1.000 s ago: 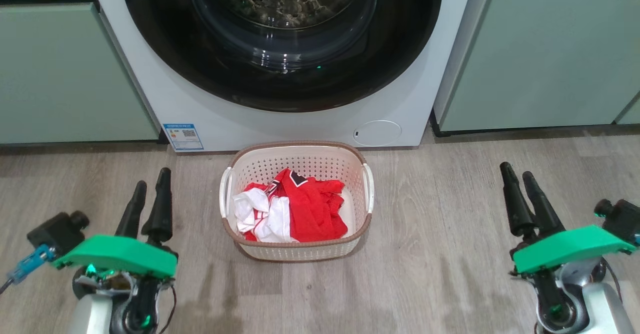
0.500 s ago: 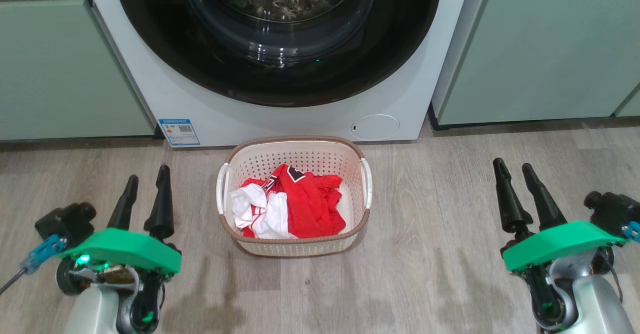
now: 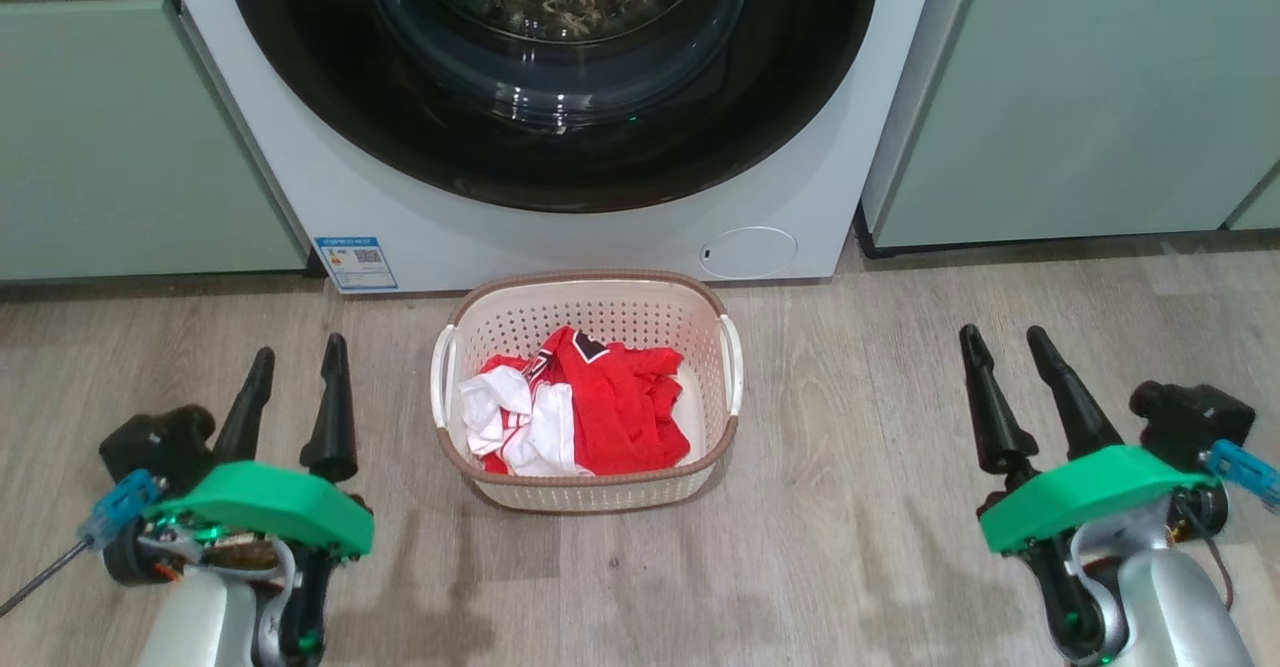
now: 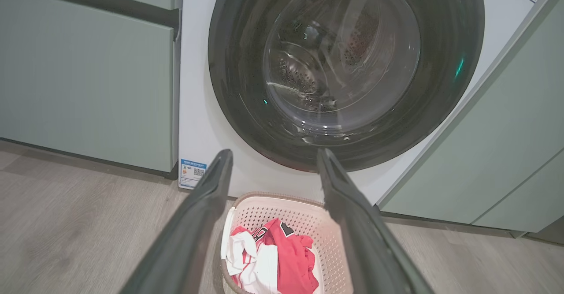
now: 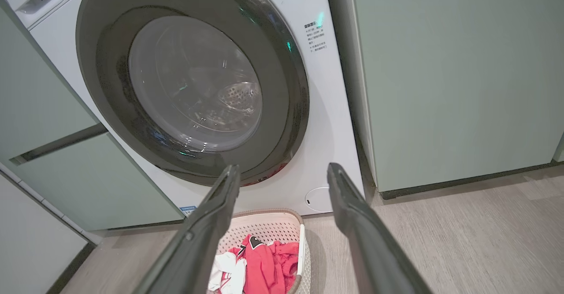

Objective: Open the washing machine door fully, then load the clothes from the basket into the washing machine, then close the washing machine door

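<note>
Firstly, we judge the washing machine door (image 3: 560,162) rigid, glossy, likely slippery, best hooked at its rim edge; our left claw (image 3: 299,347) and right claw (image 3: 1001,332) hang spread, empty.

The left gripper (image 3: 298,349) and right gripper (image 3: 1002,332) look alike. Each has two long matte-black fingers (image 3: 330,417), thin at the rounded tip and swelling to a bulb at the base. In the wrist views the fingers (image 4: 194,232) read as dark grey, flat-faced blades. A bright green cover (image 3: 265,502) caps each wrist. On the outer side sits a black camera (image 3: 160,442) with a blue plug (image 3: 118,505), and a thin wire (image 3: 40,582) trails from the left one. Small green lights (image 3: 300,639) glow below the covers. The forearms (image 3: 1180,607) are pale silver-grey.
</note>
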Robot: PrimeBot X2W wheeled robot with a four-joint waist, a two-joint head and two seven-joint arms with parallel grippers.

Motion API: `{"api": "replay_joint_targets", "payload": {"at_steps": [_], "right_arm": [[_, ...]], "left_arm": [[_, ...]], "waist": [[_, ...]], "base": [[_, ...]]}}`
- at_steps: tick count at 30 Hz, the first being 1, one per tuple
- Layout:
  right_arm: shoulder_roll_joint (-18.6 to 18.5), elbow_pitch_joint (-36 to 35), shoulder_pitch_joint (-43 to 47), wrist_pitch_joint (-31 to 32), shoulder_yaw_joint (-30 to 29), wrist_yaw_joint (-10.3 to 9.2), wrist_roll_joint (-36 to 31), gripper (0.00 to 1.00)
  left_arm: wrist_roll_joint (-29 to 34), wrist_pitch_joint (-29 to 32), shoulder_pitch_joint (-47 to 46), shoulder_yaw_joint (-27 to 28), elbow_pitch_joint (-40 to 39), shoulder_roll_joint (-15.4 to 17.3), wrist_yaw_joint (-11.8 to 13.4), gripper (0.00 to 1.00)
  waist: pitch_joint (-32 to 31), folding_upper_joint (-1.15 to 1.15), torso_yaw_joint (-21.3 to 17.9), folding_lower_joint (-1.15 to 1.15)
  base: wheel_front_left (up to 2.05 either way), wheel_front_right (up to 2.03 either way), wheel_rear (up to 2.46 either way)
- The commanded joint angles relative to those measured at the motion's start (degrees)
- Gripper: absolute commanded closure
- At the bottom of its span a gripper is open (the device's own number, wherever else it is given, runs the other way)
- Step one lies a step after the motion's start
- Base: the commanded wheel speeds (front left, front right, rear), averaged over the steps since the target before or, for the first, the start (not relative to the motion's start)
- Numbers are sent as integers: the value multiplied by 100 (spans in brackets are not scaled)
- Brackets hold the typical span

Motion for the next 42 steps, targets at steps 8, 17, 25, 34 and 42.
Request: {"api": "replay_joint_targets", "payload": {"at_steps": [8,17,25,34,42], "right_arm": [[12,-203,-248,-146,147,-1,-683,0],[15,-200,-226,-214,144,-1,-1092,0],[12,-192,-240,-270,115,-1,-1376,0],[8,-192,-255,-403,113,-1,-1709,0],[8,-156,-273,-404,83,-1,-1499,0]], "left_arm": [[550,-212,-271,108,-107,159,50,0],[946,-362,-289,117,-25,141,79,0],[1335,-491,-316,98,78,154,123,0],[1784,-642,-370,97,136,165,237,0],[1653,-607,-361,122,170,146,256,0]], "waist": [[28,0,6,0],[11,0,12,0],[21,0,-3,0],[29,0,-15,0],[40,0,-19,0]], "base": [[0,0,0],[0,0,0],[0,0,0],[0,0,0],[0,0,0]]}}
